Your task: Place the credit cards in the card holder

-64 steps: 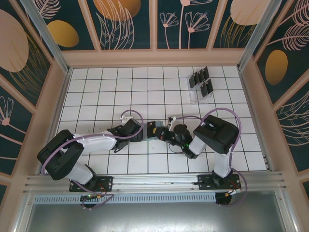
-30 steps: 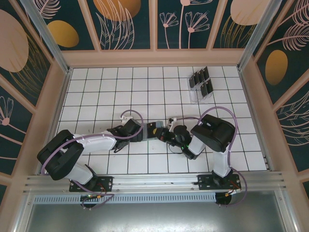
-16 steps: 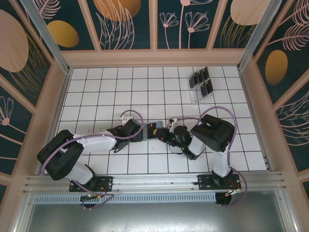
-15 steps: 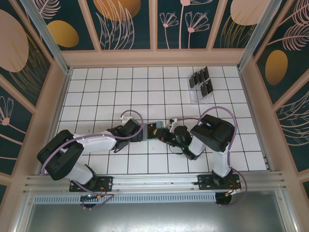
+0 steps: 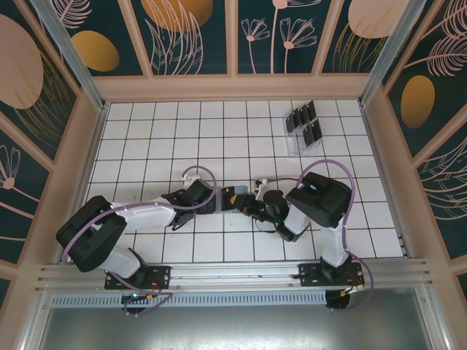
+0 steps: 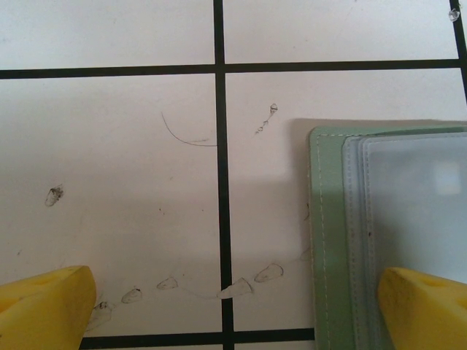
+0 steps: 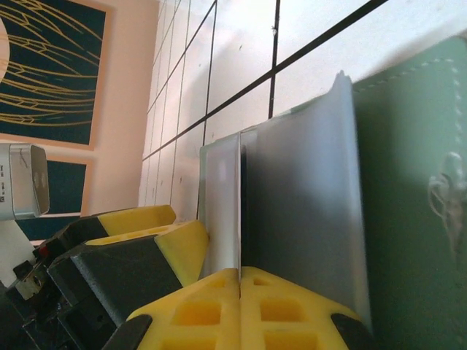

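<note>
The sage-green card holder (image 5: 229, 195) lies open on the tiled floor between both grippers. Its green border (image 6: 328, 240) and clear sleeves show in the left wrist view. My left gripper (image 5: 214, 200) (image 6: 233, 306) is open wide, and its right fingertip (image 6: 423, 310) rests on a sleeve. My right gripper (image 5: 245, 203) (image 7: 240, 271) is shut on the thin edge of what looks like a dark credit card (image 7: 240, 204), which stands edge-on among the holder's sleeves (image 7: 299, 189). Several more credit cards (image 5: 304, 121) stand in a rack at the back right.
The clear plastic rack (image 5: 303, 142) sits by the far right wall. The left gripper's yellow fingers (image 7: 157, 237) lie close beside the holder in the right wrist view. Peach walls enclose the white tiled floor (image 5: 160, 138).
The right gripper has crept a little left, closer onto the card holder, and its arm has shifted with it. The left arm has stayed put.
</note>
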